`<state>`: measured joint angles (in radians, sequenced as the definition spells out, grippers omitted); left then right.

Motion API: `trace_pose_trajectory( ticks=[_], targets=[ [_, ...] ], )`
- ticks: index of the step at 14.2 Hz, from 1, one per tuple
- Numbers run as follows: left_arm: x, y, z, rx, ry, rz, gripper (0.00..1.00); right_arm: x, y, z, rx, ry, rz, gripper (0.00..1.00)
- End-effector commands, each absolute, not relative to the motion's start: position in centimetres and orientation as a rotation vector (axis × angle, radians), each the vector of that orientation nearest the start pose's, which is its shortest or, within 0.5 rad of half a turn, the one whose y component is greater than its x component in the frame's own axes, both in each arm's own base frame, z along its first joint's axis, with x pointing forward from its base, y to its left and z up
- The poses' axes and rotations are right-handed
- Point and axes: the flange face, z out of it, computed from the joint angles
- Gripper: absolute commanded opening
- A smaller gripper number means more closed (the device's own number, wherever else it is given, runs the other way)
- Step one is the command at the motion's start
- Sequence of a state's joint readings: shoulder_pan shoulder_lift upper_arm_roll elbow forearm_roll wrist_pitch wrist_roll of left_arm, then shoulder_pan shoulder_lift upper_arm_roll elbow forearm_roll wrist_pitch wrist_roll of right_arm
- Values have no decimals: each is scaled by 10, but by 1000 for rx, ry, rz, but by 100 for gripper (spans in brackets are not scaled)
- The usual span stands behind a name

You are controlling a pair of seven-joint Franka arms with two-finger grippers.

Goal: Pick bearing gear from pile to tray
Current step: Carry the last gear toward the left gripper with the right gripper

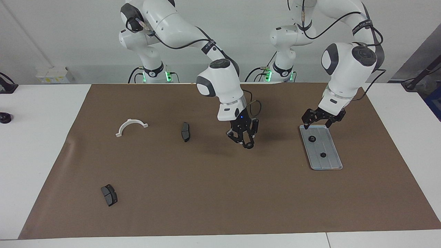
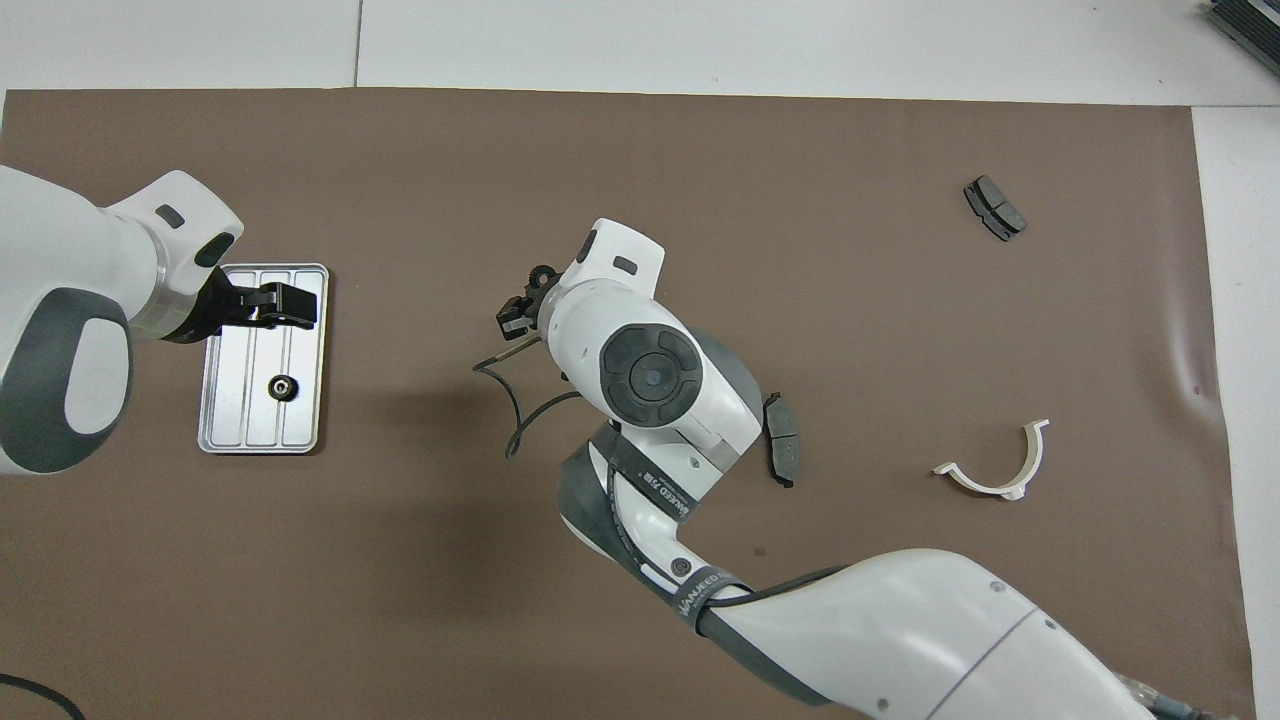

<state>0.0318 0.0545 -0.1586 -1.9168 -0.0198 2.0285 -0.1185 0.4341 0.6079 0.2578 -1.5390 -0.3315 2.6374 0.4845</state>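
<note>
Gear (image 1: 248, 145) pinched in right end effector (image 1: 245, 142) over bare brown mat mid-worktop, between brake pad (image 1: 185, 131) and tray (image 1: 329, 162) | step: carry to tray; next: let go of gear mid-worktop, for left end effector to take | left end effector (image 1: 318, 119) open, empty, over tray's half away from robot.

bare mat (image 1: 275, 193) beside tray (image 1: 331, 162), left tool (image 1: 315, 123) over tray rim

Bright, even overhead light; soft shadows; sharp.
</note>
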Motion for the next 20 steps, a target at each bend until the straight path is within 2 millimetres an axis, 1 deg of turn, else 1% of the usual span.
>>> trace_pose_trajectory(
  ticks=[1, 2, 3, 4, 5, 6, 7, 8, 9, 10, 11, 12, 13, 14, 15, 16, 17, 18, 19, 20],
  targets=[
    [581, -79, 466, -3190, -39, -145, 100, 605, 466, 346, -2817, -522, -764, 44],
    [583, -84, 465, -3193, -59, -170, 100, 603, 467, 346, -2818, -518, -758, 56],
    [584, -92, 463, -3196, -70, -201, 100, 603, 468, 346, -2817, -520, -757, 66],
    [586, -94, 458, -3198, -86, -220, 100, 603, 468, 346, -2818, -516, -754, 70],
    [589, -95, 456, -3200, -88, -234, 100, 603, 468, 346, -2817, -516, -755, 77],
    [594, -95, 451, -3203, -97, -258, 100, 603, 468, 346, -2821, -515, -752, 79],
    [599, -97, 446, -3208, -155, -280, 100, 605, 464, 349, -2842, -510, -739, 79],
    [605, -113, 439, -3215, -236, -288, 100, 612, 449, 360, -2887, -482, -720, 79],
    [614, -142, 425, -3224, -306, -288, 100, 619, 435, 383, -2918, -451, -718, 79],
    [622, -158, 414, -3226, -368, -282, 100, 626, 419, 406, -2928, -383, -688, 79],
    [628, -175, 406, -3225, -386, -287, 100, 626, 410, 427, -2924, -338, -643, 79],
    [629, -189, 397, -3224, -401, -277, 100, 630, 391, 445, -2937, -293, -593, 79],
    [627, -220, 378, -3217, -428, -241, 100, 633, 369, 464, -2956, -263, -542, 79],
    [632, -249, 370, -3201, -487, -266, 100, 635, 345, 484, -2968, -239, -499, 79],
    [636, -268, 359, -3176, -535, -293, 100, 637, 321, 500, -2982, -226, -456, 79],
    [632, -288, 342, -3158, -538, -297, 100, 642, 289, 514, -2996, -202, -417, 79],
    [628, -303, 334, -3172, -543, -327, 100, 646, 258, 527, -3001, -188, -388, 80],
    [628, -304, 330, -3177, -552, -343, 100, 649, 223, 541, -3006, -179, -359, 81],
    [626, -309, 329, -3182, -550, -339, 98, 651, 191, 550, -3010, -176, -328, 81],
    [624, -314, 325, -3183, -565, -334, 86, 649, 157, 564, -3022, -157, -307, 81]
  ],
)
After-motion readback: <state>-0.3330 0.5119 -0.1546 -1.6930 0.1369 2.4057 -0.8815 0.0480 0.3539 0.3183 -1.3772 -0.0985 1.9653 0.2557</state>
